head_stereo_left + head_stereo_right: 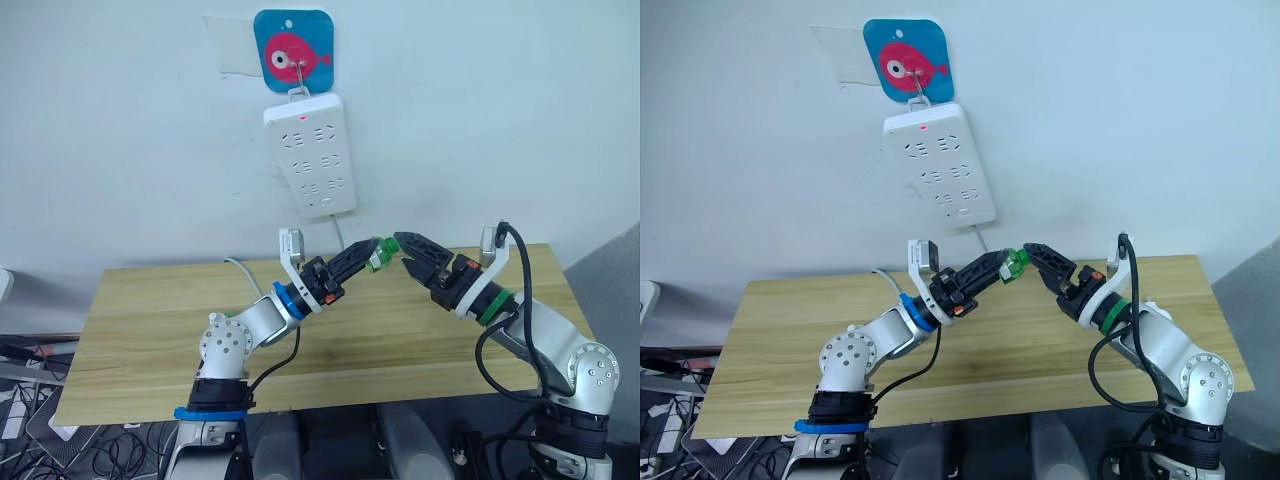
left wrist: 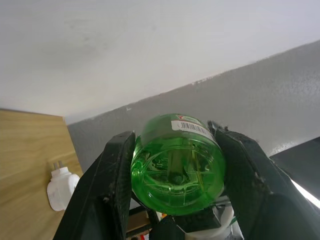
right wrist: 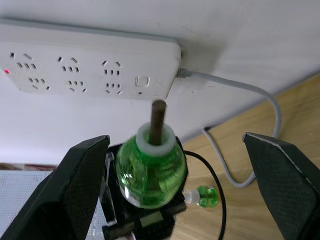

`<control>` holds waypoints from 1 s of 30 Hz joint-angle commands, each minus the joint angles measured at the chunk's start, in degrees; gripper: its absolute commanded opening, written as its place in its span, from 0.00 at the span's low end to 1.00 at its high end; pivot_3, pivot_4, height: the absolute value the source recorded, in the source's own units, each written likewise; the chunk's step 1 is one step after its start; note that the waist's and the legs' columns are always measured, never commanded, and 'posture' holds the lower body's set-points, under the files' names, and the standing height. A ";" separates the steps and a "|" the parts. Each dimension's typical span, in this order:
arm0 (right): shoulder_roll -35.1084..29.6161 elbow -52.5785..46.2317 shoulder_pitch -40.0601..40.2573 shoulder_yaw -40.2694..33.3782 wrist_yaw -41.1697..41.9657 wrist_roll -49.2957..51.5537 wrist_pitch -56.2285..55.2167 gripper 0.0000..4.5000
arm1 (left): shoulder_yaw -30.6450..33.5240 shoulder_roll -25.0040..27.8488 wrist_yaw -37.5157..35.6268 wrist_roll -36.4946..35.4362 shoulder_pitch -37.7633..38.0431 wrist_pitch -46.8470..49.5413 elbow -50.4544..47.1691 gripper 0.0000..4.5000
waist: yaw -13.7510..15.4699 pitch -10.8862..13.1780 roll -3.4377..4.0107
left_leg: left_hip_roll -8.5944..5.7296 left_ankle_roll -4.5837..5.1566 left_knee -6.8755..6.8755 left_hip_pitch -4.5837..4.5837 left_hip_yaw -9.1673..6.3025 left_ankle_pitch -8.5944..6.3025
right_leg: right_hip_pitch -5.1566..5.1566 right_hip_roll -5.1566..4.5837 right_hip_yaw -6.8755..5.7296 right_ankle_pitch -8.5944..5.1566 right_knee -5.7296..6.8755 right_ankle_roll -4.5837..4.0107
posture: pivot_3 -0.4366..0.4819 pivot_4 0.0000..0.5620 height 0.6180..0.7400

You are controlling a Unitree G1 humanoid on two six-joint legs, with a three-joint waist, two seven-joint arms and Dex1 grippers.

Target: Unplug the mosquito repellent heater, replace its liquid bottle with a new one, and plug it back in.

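While the left end effector clamps the green liquid bottle wick-outward for a handover, the right end effector gapes around it, released; the heater lies unplugged on the worktop.

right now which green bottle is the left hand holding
The green bottle with the brown wick sticking out is clamped in the left hand; the other green bottle lies on the table.

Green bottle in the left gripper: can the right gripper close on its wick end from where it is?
Probably yes. The right gripper is open, its fingers either side of the green bottle, which the left gripper holds with the wick pointing toward it. Nothing sits between.
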 commanded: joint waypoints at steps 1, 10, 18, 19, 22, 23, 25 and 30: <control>-1.19 -3.69 0.49 2.90 0.12 2.45 -4.49 0.96 | 0.22 -0.90 -0.67 -0.48 0.72 0.51 -3.34 0.49 | -0.03 0.00 0.00 | 0.01 0.00 0.00 0.00 0.00 0.00 | 0.00 0.01 0.00 0.00 -0.01 0.00 | 0.28 0.43 1.00; -4.40 -5.11 1.27 7.72 1.22 3.35 -10.22 0.31 | 0.16 -1.77 -0.24 -0.29 1.35 0.83 -4.29 0.49 | -0.03 0.01 -0.01 | 0.01 0.00 0.00 -0.01 -0.01 0.00 | 0.00 0.01 0.01 -0.01 -0.02 0.01 | 0.29 0.44 1.00; -6.27 -6.28 2.14 10.32 2.37 4.19 -12.31 0.18 | 0.08 -1.94 0.02 -0.73 2.29 1.87 -4.74 0.77 | -0.02 0.01 -0.02 | 0.03 0.00 0.00 0.00 -0.01 0.00 | 0.00 0.01 0.02 -0.10 -0.02 0.18 | 0.29 0.45 1.00; -6.67 -6.11 2.19 10.41 2.66 4.15 -12.43 0.18 | 0.01 -1.74 -0.09 -0.38 2.37 1.92 -4.83 0.83 | -0.02 0.01 -0.02 | 0.03 0.00 0.00 0.00 -0.01 0.00 | 0.00 0.01 0.02 -0.11 -0.02 0.18 | 0.29 0.45 1.00; -9.91 -3.88 3.07 9.01 5.42 1.85 -11.45 0.18 | -0.92 1.69 -2.36 2.94 2.31 1.95 -5.60 1.00 | 0.05 0.01 -0.02 | 0.02 0.00 0.00 0.00 -0.01 0.00 | 0.00 0.00 0.02 -0.11 -0.03 0.18 | 0.30 0.46 1.00; -11.65 -2.64 3.63 8.17 6.92 -0.28 -10.96 0.18 | -2.06 4.18 -4.46 5.34 2.39 1.83 -6.46 1.00 | 0.07 0.02 -0.03 | 0.01 0.00 0.00 0.00 -0.01 0.00 | 0.00 0.00 0.02 -0.11 -0.03 0.18 | 0.31 0.46 1.00; -15.39 0.19 4.44 7.09 11.08 -6.92 -10.39 0.18 | -6.53 10.27 -9.46 13.34 2.59 -1.01 -9.00 1.00 | 0.10 0.02 -0.03 | 0.02 0.00 -0.03 0.02 0.00 0.00 | 0.00 0.04 0.02 -0.11 -0.04 0.18 | 0.32 0.47 1.00; -22.79 6.30 5.28 13.51 28.29 -40.23 -18.42 0.18 | -24.06 23.64 -22.10 40.60 4.06 -21.13 -15.84 1.00 | 0.89 0.01 -0.01 | 0.00 -0.02 -0.15 0.10 0.11 -0.01 | -0.02 0.06 0.13 -0.12 -0.15 0.19 | 0.35 0.46 1.00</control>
